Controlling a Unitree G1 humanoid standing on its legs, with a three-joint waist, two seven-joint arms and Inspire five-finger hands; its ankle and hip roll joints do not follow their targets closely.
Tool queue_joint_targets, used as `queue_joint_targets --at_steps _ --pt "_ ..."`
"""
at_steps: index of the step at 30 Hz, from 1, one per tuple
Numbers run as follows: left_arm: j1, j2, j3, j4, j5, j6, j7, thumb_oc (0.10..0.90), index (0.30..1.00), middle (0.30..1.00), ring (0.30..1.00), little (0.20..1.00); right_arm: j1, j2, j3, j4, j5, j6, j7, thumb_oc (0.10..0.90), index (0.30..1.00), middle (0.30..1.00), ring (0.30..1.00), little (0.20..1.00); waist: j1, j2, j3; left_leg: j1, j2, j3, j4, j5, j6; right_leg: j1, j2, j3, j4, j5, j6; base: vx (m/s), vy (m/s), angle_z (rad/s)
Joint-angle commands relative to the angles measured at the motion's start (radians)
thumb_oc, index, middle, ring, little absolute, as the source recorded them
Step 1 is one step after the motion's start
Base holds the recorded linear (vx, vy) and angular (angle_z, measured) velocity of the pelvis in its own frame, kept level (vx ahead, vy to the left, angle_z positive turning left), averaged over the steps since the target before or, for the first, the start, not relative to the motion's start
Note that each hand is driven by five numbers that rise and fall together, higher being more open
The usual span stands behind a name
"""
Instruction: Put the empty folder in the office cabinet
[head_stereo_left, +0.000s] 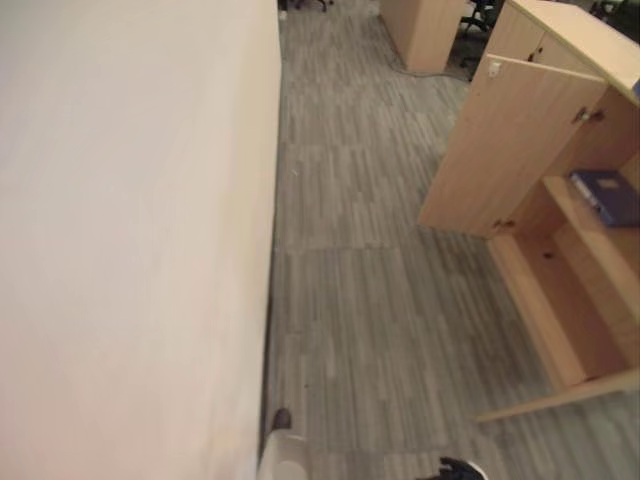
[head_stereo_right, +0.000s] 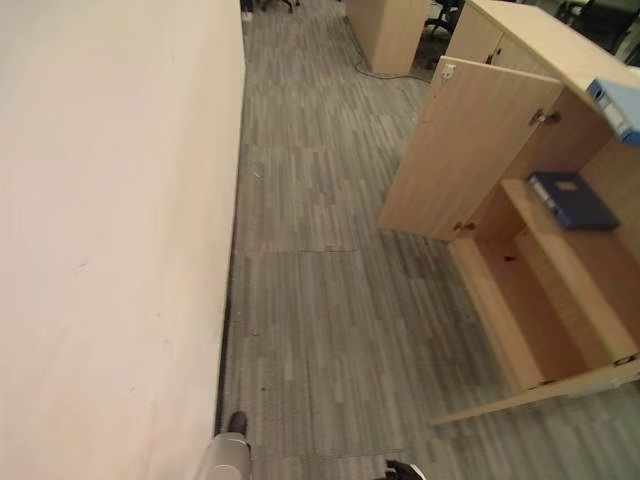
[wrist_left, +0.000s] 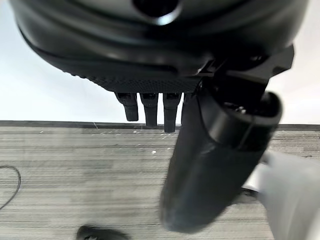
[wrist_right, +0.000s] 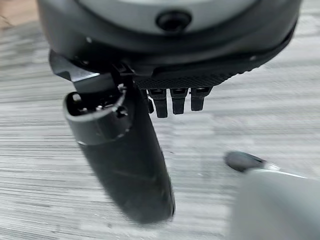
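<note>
Right eye view has the folder (head_stereo_right: 572, 199) lying flat on the middle shelf of the office cabinet (head_stereo_right: 540, 310), a dark blue, slab-like binder with a paler label on its cover, sitting towards the back of the shelf. A second, light blue folder (head_stereo_right: 615, 105) rests on the cabinet's top, its end hanging over the edge. The cabinet is pale wood-grain board, smooth and square-edged, and its door (head_stereo_right: 465, 150) stands swung wide towards the room, with a small white fitting at the upper corner. The lower compartment is bare board.

Grey carpet tiles (head_stereo_right: 330, 300) with a streaky, striped weave cover the floor between the cabinet and a long, plain off-white wall (head_stereo_right: 110, 240) on the robot's left. More pale wood furniture (head_stereo_right: 385, 30) stands farther back.

Left wrist view shows the left hand (wrist_left: 150, 107) over the carpet near the wall's dark skirting, fingers hanging straight and relaxed, thumb out, holding nothing. Right wrist view shows the right hand (wrist_right: 175, 100) likewise slack and empty above the carpet.
</note>
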Motion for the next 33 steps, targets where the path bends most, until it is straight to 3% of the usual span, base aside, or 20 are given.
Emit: queue_joint_targets --at_steps 1,2,3,4,6,7,9,10,12,13,16,18,21,25,27,28,31,33 --pt "-0.083 0.133 -0.027 -0.094 0.04 -0.06 0.06 0.8 0.9 0.9 0.9 0.9 0.023 -0.101 0.03 -0.09 -0.034 -0.017 -0.009 0.8 0.9 0.9 0.9 0.9 0.027 0.013 -0.052 -0.061 -0.014 0.046 -0.294 0.218 0.028 0.023 0.05 -0.033 0.152 -0.035 0.048 0.2 0.32 0.24" --pt "-0.088 0.143 -0.024 -0.105 0.038 -0.061 0.06 0.8 0.9 0.9 0.9 0.9 0.012 -0.099 0.037 -0.098 -0.04 -0.017 -0.006 0.8 0.9 0.9 0.9 0.9 0.027 0.0 -0.052 -0.048 -0.036 0.058 -0.299 0.195 0.046 -0.004 0.038 -0.046 0.215 0.008 0.072 0.23 0.428 0.09" --pt "-0.106 0.16 -0.018 -0.12 0.027 -0.061 0.062 0.8 0.9 0.9 0.9 0.9 -0.013 -0.095 0.028 -0.117 -0.028 -0.019 -0.008 0.8 0.9 0.9 0.9 0.9 0.025 0.005 -0.047 -0.003 -0.052 0.087 -0.316 0.147 0.071 -0.093 0.012 -0.097 0.377 0.13 0.118 0.18 0.334 0.08" --pt "-0.106 0.159 -0.019 -0.12 0.027 -0.061 0.062 0.8 0.9 0.9 0.9 0.9 -0.013 -0.096 0.028 -0.117 -0.028 -0.018 -0.008 0.8 0.9 0.9 0.9 0.9 0.029 0.009 -0.049 -0.005 -0.047 0.089 -0.315 0.147 0.07 -0.096 0.017 -0.093 0.374 0.135 0.118 0.14 0.311 -0.05" --pt "-0.114 0.165 -0.016 -0.125 0.021 -0.061 0.071 0.8 0.9 0.9 0.9 0.9 -0.03 -0.093 0.013 -0.136 -0.009 -0.021 -0.014 0.8 0.9 0.9 0.9 0.9 0.009 0.034 -0.038 0.062 -0.055 0.102 -0.342 0.114 0.088 -0.166 -0.011 -0.177 0.514 0.215 0.118 0.12 0.253 0.13" --pt "-0.117 0.167 -0.016 -0.126 0.019 -0.062 0.079 0.8 0.9 0.9 0.9 0.9 -0.033 -0.089 0.009 -0.15 -0.003 -0.027 -0.016 0.8 0.9 0.9 0.9 0.9 0.0 0.052 -0.031 0.098 -0.062 0.107 -0.357 0.095 0.102 -0.2 -0.014 -0.202 0.574 0.229 0.118 0.23 0.408 0.45" --pt "-0.133 0.165 -0.013 -0.125 0.003 -0.068 0.085 0.8 0.9 0.9 0.9 0.9 -0.039 -0.085 0.013 -0.174 0.007 -0.032 -0.015 0.8 0.9 0.9 0.9 0.9 -0.048 0.089 0.001 0.205 -0.103 0.092 -0.395 0.047 0.116 -0.325 0.001 -0.244 0.618 0.154 0.118 0.25 0.358 0.17" --pt "-0.134 0.164 -0.013 -0.125 0.003 -0.068 0.085 0.8 0.9 0.9 0.9 0.9 -0.04 -0.086 0.013 -0.174 0.007 -0.032 -0.015 0.8 0.9 0.9 0.9 0.9 -0.047 0.093 -0.001 0.203 -0.1 0.092 -0.395 0.049 0.115 -0.326 0.005 -0.245 0.615 0.158 0.117 0.25 0.183 -0.23" --pt "-0.142 0.155 -0.021 -0.125 0.008 -0.067 0.081 0.8 0.9 0.9 0.9 0.9 -0.034 -0.089 -0.001 -0.161 0.016 -0.028 -0.022 0.8 0.9 0.9 0.9 0.9 -0.078 0.106 0.015 0.263 -0.111 0.092 -0.403 0.012 0.103 -0.348 -0.031 -0.345 0.438 0.051 0.07 0.29 0.079 -0.06" --pt "-0.142 0.15 -0.027 -0.123 0.012 -0.066 0.076 0.8 0.9 0.9 0.9 0.9 -0.03 -0.091 -0.007 -0.153 0.015 -0.025 -0.024 0.8 0.9 0.9 0.9 0.9 -0.089 0.108 0.018 0.282 -0.115 0.086 -0.407 0.001 0.097 -0.365 -0.036 -0.366 0.382 0.034 0.048 0.25 0.012 0.23" --pt "-0.147 0.141 -0.052 -0.11 0.044 -0.065 0.068 0.8 0.9 0.9 0.9 0.9 -0.01 -0.104 -0.033 -0.119 0.018 -0.012 -0.031 0.8 0.9 0.9 0.9 0.9 -0.136 0.103 0.03 0.342 -0.143 0.061 -0.414 -0.034 0.082 -0.429 -0.037 -0.351 0.187 0.102 0.041 0.27 -0.013 0.34" --pt "-0.15 0.141 -0.063 -0.107 0.074 -0.065 0.063 0.8 0.9 0.9 0.9 0.9 0.004 -0.112 -0.058 -0.103 0.026 -0.003 -0.035 0.8 0.9 0.9 0.9 0.9 -0.174 0.101 0.035 0.378 -0.149 0.047 -0.414 -0.059 0.07 -0.462 -0.047 -0.326 0.075 0.159 0.06 0.28 -0.044 0.71" --pt "-0.141 0.135 -0.058 -0.11 0.084 -0.075 0.064 0.8 0.9 0.9 0.9 0.9 0.021 -0.117 -0.079 -0.086 0.03 0.0 -0.037 0.8 0.9 0.9 0.9 0.9 -0.188 0.108 0.043 0.414 -0.161 0.008 -0.414 -0.091 0.07 -0.488 -0.066 -0.287 -0.021 0.221 0.086 0.22 -0.034 0.39" --pt "-0.118 0.126 -0.048 -0.108 0.09 -0.077 0.062 0.8 0.9 0.9 0.9 0.9 0.048 -0.121 -0.116 -0.068 0.038 0.004 -0.038 0.8 0.9 0.9 0.9 0.9 -0.207 0.109 0.033 0.486 -0.191 0.0 -0.414 -0.138 0.079 -0.498 -0.094 -0.261 -0.022 0.268 0.091 0.32 0.003 -0.31" --pt "-0.104 0.123 -0.048 -0.104 0.101 -0.076 0.059 0.8 0.9 0.9 0.9 0.9 0.067 -0.123 -0.124 -0.072 0.039 0.004 -0.033 0.8 0.9 0.9 0.9 0.9 -0.207 0.105 0.026 0.517 -0.202 0.003 -0.405 -0.162 0.079 -0.479 -0.125 -0.307 -0.025 0.292 0.095 0.29 -0.044 -0.44" --pt "-0.094 0.118 -0.049 -0.105 0.108 -0.075 0.057 0.8 0.9 0.9 0.9 0.9 0.077 -0.129 -0.128 -0.076 0.031 0.005 -0.029 0.8 0.9 0.9 0.9 0.9 -0.21 0.104 0.019 0.541 -0.21 0.012 -0.389 -0.192 0.079 -0.457 -0.158 -0.371 -0.023 0.309 0.097 0.28 -0.037 -0.3" --pt "-0.091 0.117 -0.049 -0.105 0.111 -0.073 0.057 0.8 0.9 0.9 0.9 0.9 0.078 -0.131 -0.128 -0.077 0.029 0.006 -0.028 0.8 0.9 0.9 0.9 0.9 -0.212 0.106 0.016 0.547 -0.209 0.016 -0.383 -0.202 0.079 -0.45 -0.168 -0.395 -0.016 0.312 0.098 0.17 -0.029 -0.32" --pt "-0.08 0.109 -0.048 -0.116 0.111 -0.073 0.053 0.8 0.9 0.9 0.9 0.9 0.077 -0.137 -0.133 -0.08 0.022 0.007 -0.025 0.8 0.9 0.9 0.9 0.9 -0.211 0.122 0.004 0.582 -0.205 0.056 -0.381 -0.237 0.073 -0.449 -0.206 -0.479 0.026 0.313 0.097 0.27 -0.042 -0.24"
